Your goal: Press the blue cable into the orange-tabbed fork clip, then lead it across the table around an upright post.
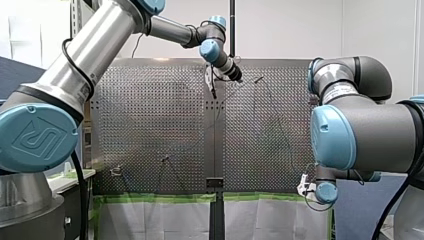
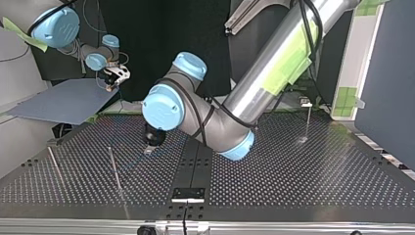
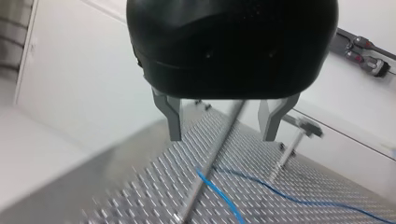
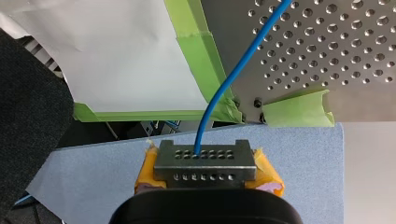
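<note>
Right claw [image 4: 201, 156] grips thin blue cable [image 4: 223, 88]; left claw [image 3: 222, 137], open, faces slender steel post [image 3: 191, 196]. Draw cable taut, low around post.

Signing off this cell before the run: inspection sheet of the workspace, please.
Surface: perforated table, metal.
Job's things: blue cable lying on the table; upright post standing; orange-tabbed clip not made out.
Clutter: nothing seen.
Grippers: left end effector open, post ahead of it; right end effector shut on the blue cable, off the table's edge.
Cables: black cable hanging by left arm.
Surroundings: green tape on table edge; blue-grey sheet beside it.
</note>
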